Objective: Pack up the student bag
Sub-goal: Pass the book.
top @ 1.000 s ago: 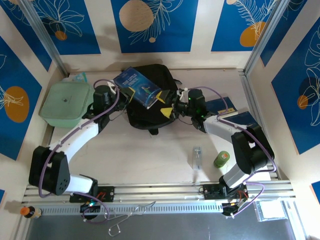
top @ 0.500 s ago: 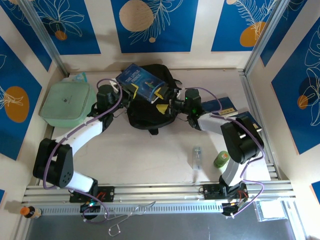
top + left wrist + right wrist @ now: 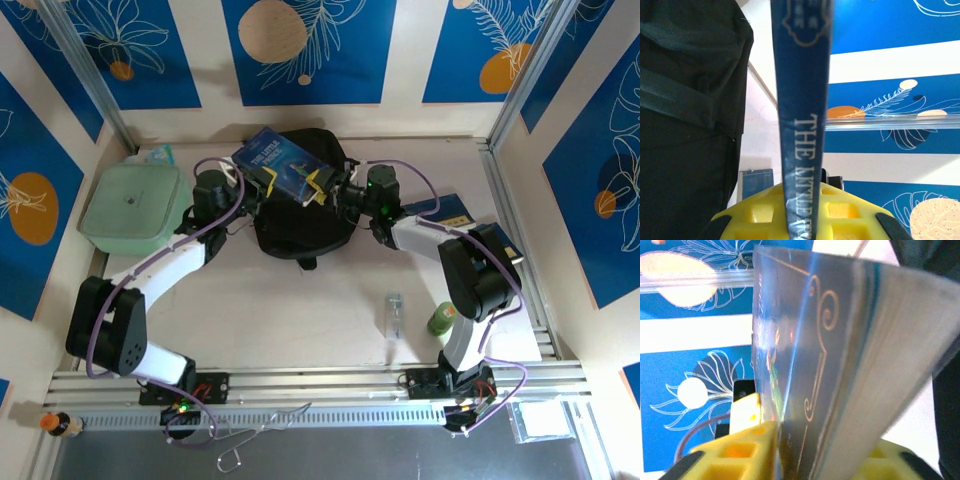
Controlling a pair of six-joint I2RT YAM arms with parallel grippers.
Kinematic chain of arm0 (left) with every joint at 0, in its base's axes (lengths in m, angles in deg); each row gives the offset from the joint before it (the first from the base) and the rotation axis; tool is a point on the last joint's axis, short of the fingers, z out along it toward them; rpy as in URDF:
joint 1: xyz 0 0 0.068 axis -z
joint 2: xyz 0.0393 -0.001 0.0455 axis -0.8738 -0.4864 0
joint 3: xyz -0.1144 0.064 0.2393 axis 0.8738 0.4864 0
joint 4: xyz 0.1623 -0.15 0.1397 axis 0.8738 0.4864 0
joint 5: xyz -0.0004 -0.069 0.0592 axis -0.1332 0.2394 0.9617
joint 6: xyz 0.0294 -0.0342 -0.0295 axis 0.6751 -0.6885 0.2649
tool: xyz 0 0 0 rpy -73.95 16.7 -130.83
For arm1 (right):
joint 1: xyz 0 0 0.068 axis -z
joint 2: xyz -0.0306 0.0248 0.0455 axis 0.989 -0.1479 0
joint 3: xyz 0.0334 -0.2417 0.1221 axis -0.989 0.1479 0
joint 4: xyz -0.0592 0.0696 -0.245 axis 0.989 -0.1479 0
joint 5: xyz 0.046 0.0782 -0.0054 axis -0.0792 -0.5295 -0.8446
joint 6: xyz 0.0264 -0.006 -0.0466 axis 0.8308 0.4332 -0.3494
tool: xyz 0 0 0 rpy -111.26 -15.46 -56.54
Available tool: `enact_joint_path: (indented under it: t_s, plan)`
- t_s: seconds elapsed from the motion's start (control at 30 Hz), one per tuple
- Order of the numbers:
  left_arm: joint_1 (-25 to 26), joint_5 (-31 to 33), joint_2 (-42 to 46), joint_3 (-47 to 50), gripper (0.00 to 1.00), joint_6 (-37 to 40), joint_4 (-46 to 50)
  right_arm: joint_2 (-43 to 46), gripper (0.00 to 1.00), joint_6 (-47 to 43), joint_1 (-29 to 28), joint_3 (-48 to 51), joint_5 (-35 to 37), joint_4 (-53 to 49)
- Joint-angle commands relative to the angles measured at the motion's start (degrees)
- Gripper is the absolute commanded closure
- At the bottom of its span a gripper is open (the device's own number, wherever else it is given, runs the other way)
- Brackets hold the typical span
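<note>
Where the student bag [image 3: 300, 230] lay: at the back middle of the table, a black slumped heap between the two grippers, its dark fabric also at the left of the left wrist view [image 3: 685, 125].
Blue book [image 3: 280, 165]: held in the air just above the bag's top, cover up and tilted, not yet inside.
Left gripper [image 3: 262, 186]: clamped on the book's left end as it was a second before, with the spine [image 3: 802, 100] running up between its yellow fingers [image 3: 765, 217].
Right gripper [image 3: 323, 190]: the change. A second earlier it stood wide open just right of the book. It had since moved in and drawn its jaws onto the right edge, so cover and pages [image 3: 840, 365] sat between its yellow fingers [image 3: 740, 450].
Meaning for the task: the book was gripped at both ends, which probably prepared a handover or a two-armed lowering. The bag's opening was hidden beneath the book.
Waiting items: a clear bottle [image 3: 394, 315] and a green can [image 3: 442, 318] lay close together near the right arm. A pale green container [image 3: 130, 205] sat left of the bag.
</note>
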Motion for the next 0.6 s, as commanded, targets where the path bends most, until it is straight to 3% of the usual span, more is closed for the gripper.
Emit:
enact_joint_path:
  t_s: [0.0,0.1,0.27,0.37,0.5,0.57]
  plan:
    - [0.1,-4.4,1.0,-1.9,0.89,5.0,2.1,2.7,0.88,-6.1,0.7,-1.2,1.2,-8.4]
    - [0.1,-4.7,1.9,-2.9,0.69,13.0,10.9,6.2,0.99,-12.2,1.7,-0.5,2.7,-14.8]
    - [0.7,-4.0,1.6,-4.8,0.37,26.1,23.8,12.9,1.00,-21.3,4.6,2.2,5.1,-24.9]
    - [1.4,-5.2,-1.2,-7.3,0.28,32.9,28.5,16.8,1.00,-26.0,6.7,3.7,6.5,-31.3]
    - [1.9,-7.0,-8.5,-13.5,0.26,40.9,33.8,20.9,1.00,-34.0,9.2,3.6,10.2,-42.4]
    - [2.3,-3.8,-12.4,-17.7,0.26,43.9,39.4,21.4,1.00,-39.6,10.1,1.3,12.9,-49.3]
